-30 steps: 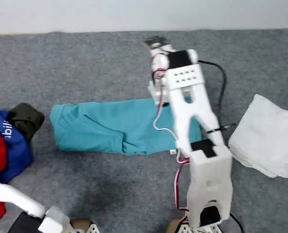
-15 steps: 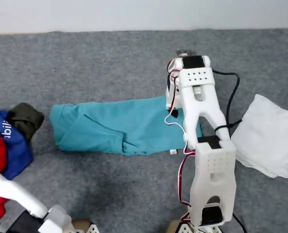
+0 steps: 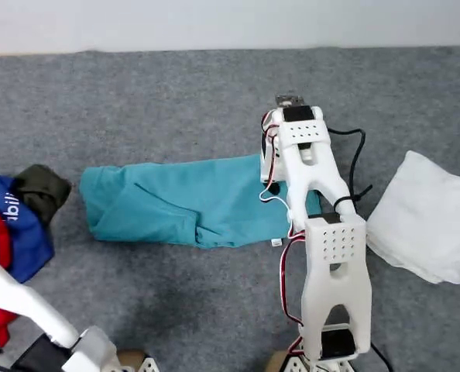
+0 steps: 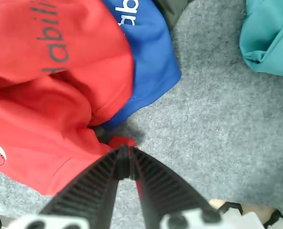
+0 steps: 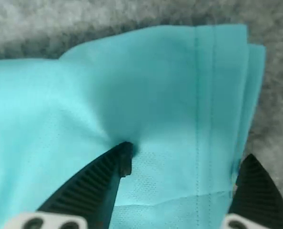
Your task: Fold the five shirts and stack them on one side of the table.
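**Right arm hides the teal shirt's end; left gripper closed at the red shirt**

From above, the right arm lies across the right end of the teal shirt, so that end and the gripper beneath it are hidden. The wrist camera fills the gap. The right gripper is spread wide over the shirt's stitched hem, with one finger down on the cloth and the other at the shirt's outer edge. Nothing is held between them. The teal shirt lies mid-table as a long, loosely folded band.

The left gripper has its fingers closed together, tips at a small bump of the red shirt. Whether any cloth is pinched is hard to make out. The red shirt lies crumpled and runs out of view. It overlaps a blue shirt, and only a corner of an olive shirt shows beyond that. In the high view this heap sits at the table's left edge, partly cut off, and the left arm crosses in front of the red cloth.

A folded white shirt rests at the right, apart from the teal one, its far corner clipped by the frame. Cables loop beside the right arm over the grey table.
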`<action>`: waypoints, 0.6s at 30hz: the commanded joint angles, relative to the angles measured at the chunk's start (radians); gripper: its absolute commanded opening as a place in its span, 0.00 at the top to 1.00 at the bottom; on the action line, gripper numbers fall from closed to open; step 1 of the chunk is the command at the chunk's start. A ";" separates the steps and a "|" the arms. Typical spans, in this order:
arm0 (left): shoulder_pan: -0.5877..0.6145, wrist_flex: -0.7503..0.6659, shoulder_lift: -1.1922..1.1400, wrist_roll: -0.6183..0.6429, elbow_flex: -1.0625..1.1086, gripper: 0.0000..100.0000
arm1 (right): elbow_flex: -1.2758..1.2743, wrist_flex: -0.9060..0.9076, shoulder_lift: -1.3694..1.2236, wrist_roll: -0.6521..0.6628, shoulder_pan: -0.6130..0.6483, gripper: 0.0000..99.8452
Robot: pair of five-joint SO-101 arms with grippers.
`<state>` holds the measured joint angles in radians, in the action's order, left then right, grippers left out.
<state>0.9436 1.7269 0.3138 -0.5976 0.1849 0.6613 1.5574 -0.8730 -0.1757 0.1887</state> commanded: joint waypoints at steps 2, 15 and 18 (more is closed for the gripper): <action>-0.008 0.026 0.011 0.009 -0.038 0.99 | 0.008 0.019 -0.024 -0.011 -0.004 0.69; -0.008 0.026 0.011 0.009 -0.039 0.99 | 0.161 0.099 -0.025 0.107 -0.012 0.99; -0.008 0.026 0.011 0.009 -0.039 0.99 | 0.230 0.159 -0.027 0.110 -0.027 0.99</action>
<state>0.9436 1.7269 0.3138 -0.5946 0.1849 0.8009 1.6663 -0.9099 -0.0806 0.1811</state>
